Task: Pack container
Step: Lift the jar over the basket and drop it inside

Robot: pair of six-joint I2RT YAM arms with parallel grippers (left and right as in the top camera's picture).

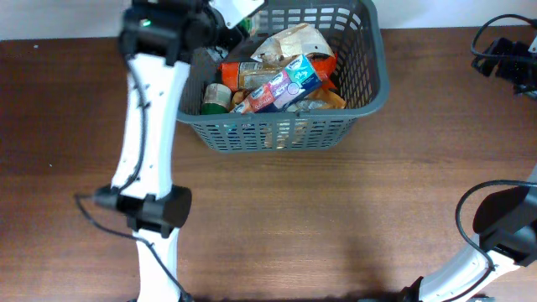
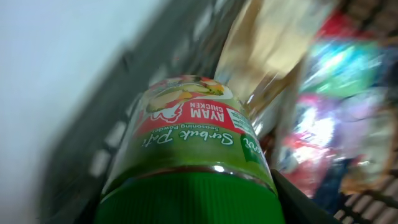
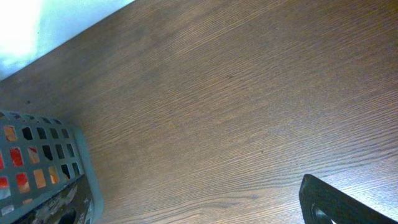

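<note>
The container, a dark grey slotted basket [image 1: 375, 84], stands at the back middle of the table, filled with groceries. My left gripper [image 1: 225, 23] is over its back left corner, shut on a jar of seasoning powder [image 2: 186, 134] with a green lid and a green and red label. The jar fills the left wrist view, lid toward the camera, with the basket's lattice wall [image 2: 118, 118] to its left. My right gripper [image 3: 199, 218] is open and empty over bare table to the right of the basket; the basket's corner [image 3: 84, 165] shows at the left of its view.
In the basket lie a blue and pink carton [image 1: 285, 84], a crumpled tan paper bag [image 1: 294, 40], orange packets [image 1: 243, 71] and another green-lidded jar [image 1: 216, 96]. The black cable at the back right is on my right arm. The table is brown wood [image 1: 319, 218].
</note>
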